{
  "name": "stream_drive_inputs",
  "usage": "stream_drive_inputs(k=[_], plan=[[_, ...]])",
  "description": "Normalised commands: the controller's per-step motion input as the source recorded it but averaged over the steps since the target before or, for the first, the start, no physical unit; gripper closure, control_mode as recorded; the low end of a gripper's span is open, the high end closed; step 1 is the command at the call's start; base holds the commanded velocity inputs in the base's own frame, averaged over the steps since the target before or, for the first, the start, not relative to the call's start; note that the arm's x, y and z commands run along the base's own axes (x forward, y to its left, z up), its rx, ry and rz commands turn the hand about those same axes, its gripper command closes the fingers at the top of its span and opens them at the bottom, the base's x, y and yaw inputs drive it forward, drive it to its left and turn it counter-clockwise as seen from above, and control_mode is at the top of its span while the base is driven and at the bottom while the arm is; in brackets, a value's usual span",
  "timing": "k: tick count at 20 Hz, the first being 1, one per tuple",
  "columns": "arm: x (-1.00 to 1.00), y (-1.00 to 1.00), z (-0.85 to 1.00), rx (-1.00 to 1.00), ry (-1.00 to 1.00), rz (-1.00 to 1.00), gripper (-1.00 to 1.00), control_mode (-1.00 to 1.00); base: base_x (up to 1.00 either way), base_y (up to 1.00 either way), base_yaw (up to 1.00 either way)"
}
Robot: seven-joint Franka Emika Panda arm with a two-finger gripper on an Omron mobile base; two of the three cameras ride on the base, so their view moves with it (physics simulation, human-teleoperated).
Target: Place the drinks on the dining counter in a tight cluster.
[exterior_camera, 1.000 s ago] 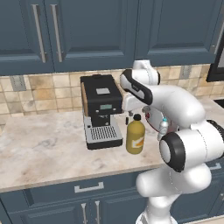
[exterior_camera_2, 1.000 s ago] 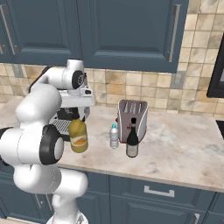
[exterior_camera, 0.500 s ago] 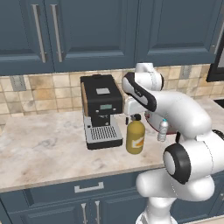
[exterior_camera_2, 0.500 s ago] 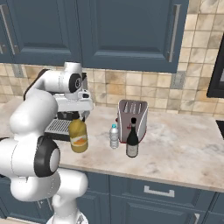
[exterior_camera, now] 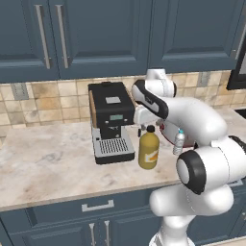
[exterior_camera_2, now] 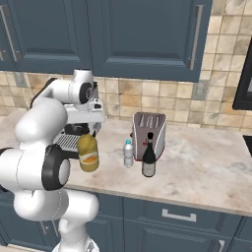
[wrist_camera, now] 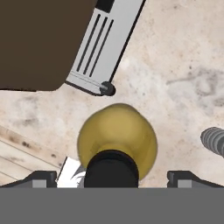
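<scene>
Your two-finger gripper (wrist_camera: 112, 177) hung wide open directly above the squat amber-yellow bottle with black cap (wrist_camera: 116, 142), grasping nothing; black-and-silver coffee machine (exterior_camera: 111, 122) just beside.

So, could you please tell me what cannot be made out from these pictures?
- Wine bottle: in the left base view the arm stands in front of it.
- Clear bottle: in the hand view the right edge cuts it.
- Amber bottle: seen from above in the hand view, its label is hidden.
- Toaster: its far side faces away.
</scene>
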Motion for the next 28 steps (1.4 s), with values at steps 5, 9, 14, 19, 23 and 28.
stream_drive_inputs(k=[5, 9, 14, 19, 23, 28], plan=[[0.04, 0.00, 0.00, 0.00, 0.00, 0.00, -1.00, -1.00, 0.00, 0.00, 0.00], [-0.07, 0.00, 0.00, 0.00, 0.00, 0.00, -1.00, -1.00, 0.00, 0.00, 0.00], [-0.03, 0.00, -0.03, 0.00, 0.00, 0.00, -1.00, -1.00, 0.00, 0.00, 0.00], [-0.01, 0.00, -0.09, 0.00, 0.00, 0.00, -1.00, -1.00, 0.00, 0.00, 0.00], [-0.02, 0.00, -0.12, 0.00, 0.00, 0.00, -1.00, -1.00, 0.00, 0.00, 0.00], [-0.12, 0.00, -0.05, 0.00, 0.00, 0.00, -1.00, -1.00, 0.00, 0.00, 0.00]])
